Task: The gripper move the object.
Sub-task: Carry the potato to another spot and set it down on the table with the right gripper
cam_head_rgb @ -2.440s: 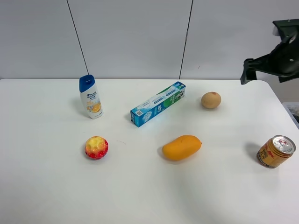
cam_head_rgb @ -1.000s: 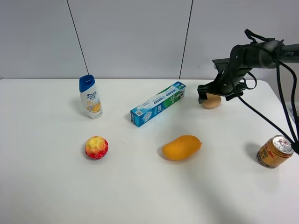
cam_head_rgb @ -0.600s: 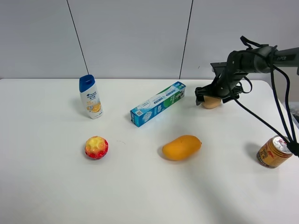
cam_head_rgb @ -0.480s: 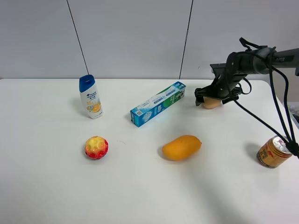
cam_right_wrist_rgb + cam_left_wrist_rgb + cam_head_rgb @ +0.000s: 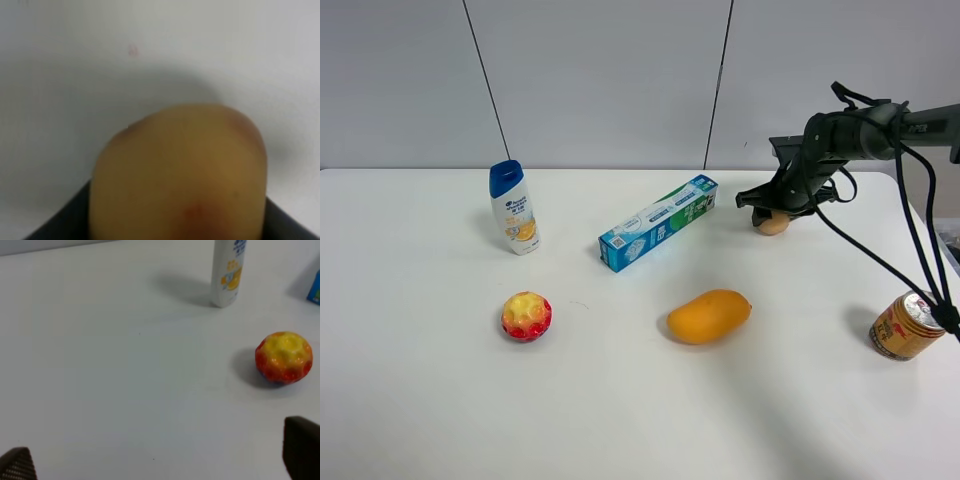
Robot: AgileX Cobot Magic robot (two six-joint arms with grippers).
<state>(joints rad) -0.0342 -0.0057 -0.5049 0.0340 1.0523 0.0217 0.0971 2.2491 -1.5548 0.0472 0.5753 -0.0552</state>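
The small round tan fruit (image 5: pixel 772 224) with a reddish spot sits on the white table at the back right. My right gripper (image 5: pixel 776 206) is down over it with a jaw on either side, and the jaws are closing. In the right wrist view the fruit (image 5: pixel 180 170) fills the picture, with a dark finger (image 5: pixel 60 222) at its edge. My left gripper (image 5: pixel 160 465) is open and empty above bare table; it is out of the exterior view.
An orange mango (image 5: pixel 709 315) lies in front of the fruit. A blue toothpaste box (image 5: pixel 658 222) is to its left. A shampoo bottle (image 5: pixel 514 208) and a red-and-yellow bumpy ball (image 5: pixel 526 316) are at the left. A can (image 5: pixel 910 324) stands at the right edge.
My right arm has come in from the far right and lowered its gripper over the tan fruit. The fruit has stayed in its place.
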